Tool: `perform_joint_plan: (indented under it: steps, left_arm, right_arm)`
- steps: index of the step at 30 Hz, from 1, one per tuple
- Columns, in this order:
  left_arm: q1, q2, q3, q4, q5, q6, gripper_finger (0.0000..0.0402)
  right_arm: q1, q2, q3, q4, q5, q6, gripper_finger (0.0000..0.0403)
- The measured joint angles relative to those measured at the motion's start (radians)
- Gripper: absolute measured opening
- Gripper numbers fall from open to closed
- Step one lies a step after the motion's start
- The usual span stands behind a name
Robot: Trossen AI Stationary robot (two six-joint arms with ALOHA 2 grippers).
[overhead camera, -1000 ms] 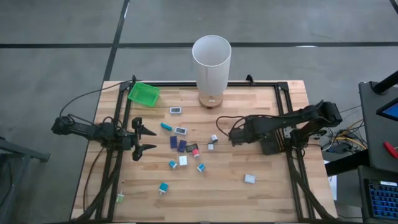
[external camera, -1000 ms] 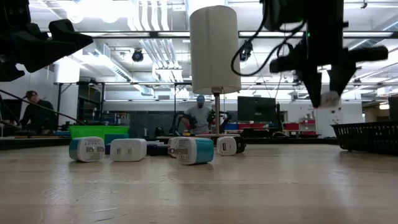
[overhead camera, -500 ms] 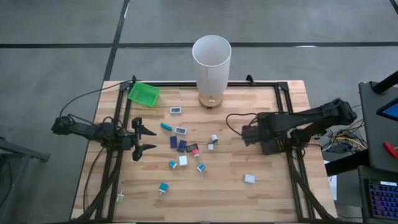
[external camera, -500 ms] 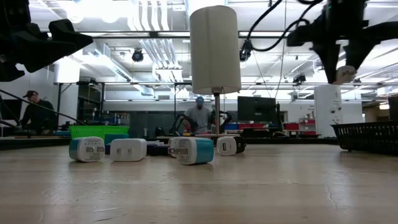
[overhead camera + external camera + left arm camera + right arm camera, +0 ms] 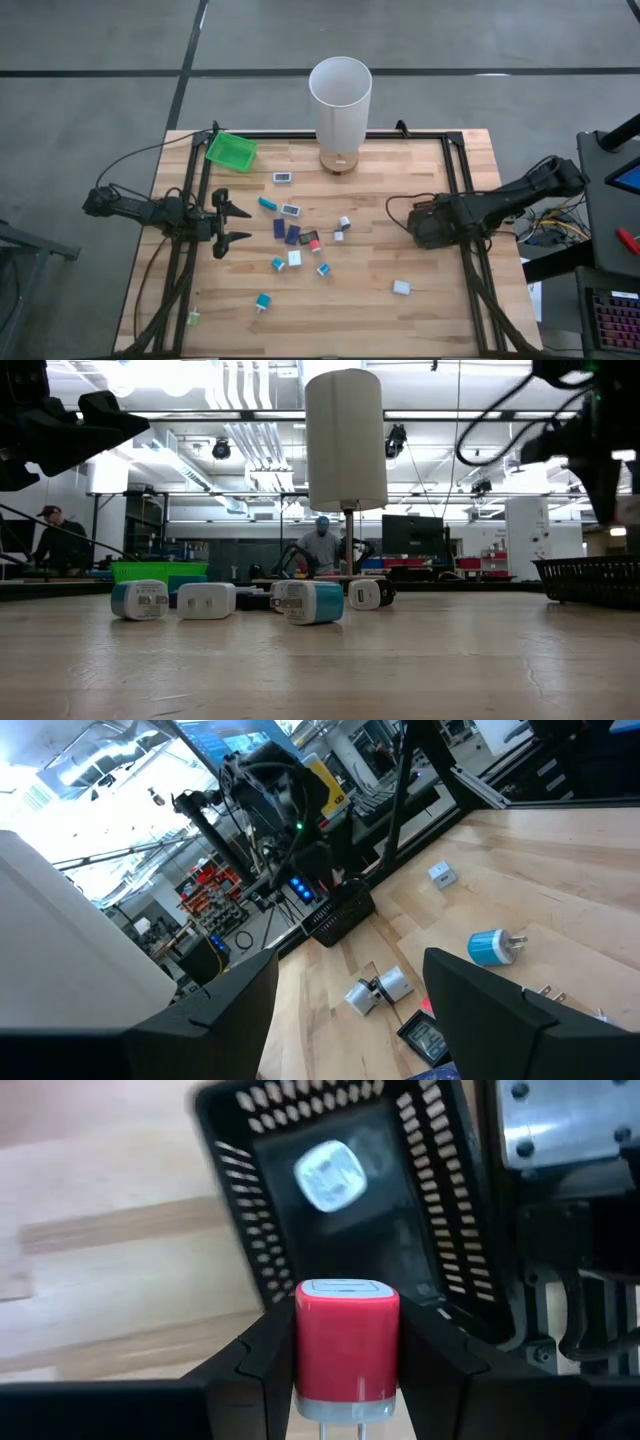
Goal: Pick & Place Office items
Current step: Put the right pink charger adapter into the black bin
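Office items (image 5: 295,236), small blue, teal & white pieces, lie scattered mid-table; left gripper (image 5: 228,223) waits spread at left edge. Right gripper (image 5: 345,1342) pinches a red charger (image 5: 345,1348) above black basket (image 5: 262,1240) at right edge. Carry step nearly done; next move likely needs centring over basket, then release.

I see a red charger (image 5: 346,1342) upright, clamped in my right gripper (image 5: 346,1380); remaining small chargers (image 5: 296,238) lie scattered mid-counter; one white (image 5: 331,1174) in black basket (image 5: 455,1230).

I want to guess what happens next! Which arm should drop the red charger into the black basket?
The right arm. Its gripper already holds the red charger right beside the black basket. The left gripper waits open and empty at the table's far left side.
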Motion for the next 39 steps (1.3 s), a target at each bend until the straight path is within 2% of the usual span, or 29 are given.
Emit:
perform_joint_plan:
  steps: [6, 20, 31, 39]
  left_arm:
    - [0.0, 0.0, 0.0, 0.0, 0.0, 0.0, 0.0257]
    - [0.0, 0.0, 0.0, 0.0, 0.0, 0.0, 0.0257]
    - [0.0, 0.0, 0.0, 0.0, 0.0, 0.0, 0.0257]
    - [0.0, 0.0, 0.0, 0.0, 0.0, 0.0, 0.0257]
  right_arm:
    - [0.009, -0.026, -0.099, 0.111, -0.006, 0.009, 0.0132]
    - [0.012, -0.003, -0.093, 0.111, -0.067, -0.016, 0.014]
    - [0.011, -0.018, -0.091, 0.124, -0.038, -0.053, 0.0141]
    - [0.01, -0.023, -0.007, 0.058, -0.001, -0.109, 0.0141]
